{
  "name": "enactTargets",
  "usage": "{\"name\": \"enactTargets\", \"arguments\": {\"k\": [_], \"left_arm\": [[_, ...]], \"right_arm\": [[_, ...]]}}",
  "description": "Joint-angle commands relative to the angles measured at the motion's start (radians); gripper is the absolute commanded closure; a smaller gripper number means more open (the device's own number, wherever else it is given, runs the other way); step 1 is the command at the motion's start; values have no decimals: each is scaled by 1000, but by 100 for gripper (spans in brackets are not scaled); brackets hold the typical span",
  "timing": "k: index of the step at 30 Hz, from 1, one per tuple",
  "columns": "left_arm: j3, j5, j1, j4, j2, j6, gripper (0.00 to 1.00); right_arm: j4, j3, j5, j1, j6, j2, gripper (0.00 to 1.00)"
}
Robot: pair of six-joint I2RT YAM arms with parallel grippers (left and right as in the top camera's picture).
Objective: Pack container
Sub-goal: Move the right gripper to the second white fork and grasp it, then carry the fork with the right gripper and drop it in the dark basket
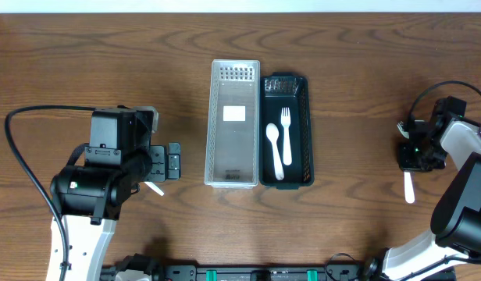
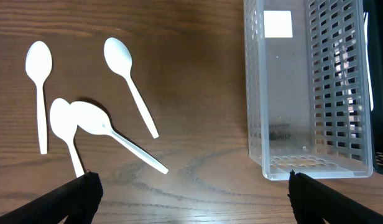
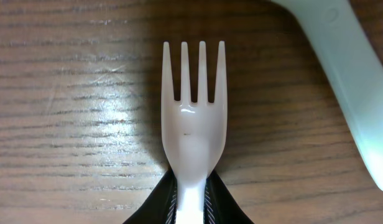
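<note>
A clear slotted container [image 1: 233, 125] stands mid-table beside a black container [image 1: 304, 133] that holds a white spoon [image 1: 275, 152] and a white fork [image 1: 286, 133]. My left gripper [image 1: 172, 163] is open and empty [image 2: 191, 196], high over the table left of the clear container [image 2: 309, 93]. Several white spoons lie before it, such as one [image 2: 39, 68] and another [image 2: 126, 68]. My right gripper [image 1: 413, 153] at the far right is shut on the handle of a white fork [image 3: 194, 118], tines pointing away, close above the table [image 3: 193, 208].
Another white utensil [image 3: 341, 74] lies on the wood next to the held fork; the fork's handle shows below the right gripper in the overhead view [image 1: 409, 187]. The left arm's body covers most of the spoons from overhead.
</note>
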Motion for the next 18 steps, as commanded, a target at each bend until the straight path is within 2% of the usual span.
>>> {"name": "enactTargets", "arguments": {"k": [1, 6, 10, 18], "left_arm": [[16, -7, -2, -2, -5, 2, 2], [16, -7, -2, -2, -5, 2, 2], [16, -7, -2, -2, -5, 2, 1], [16, -7, -2, -2, -5, 2, 2]], "right_arm": [[25, -42, -58, -6, 73, 54, 99], [13, -2, -58, 2, 237, 51, 99], [-60, 90, -58, 51, 333, 34, 99], [-356, 469, -58, 282, 453, 13, 99]]}}
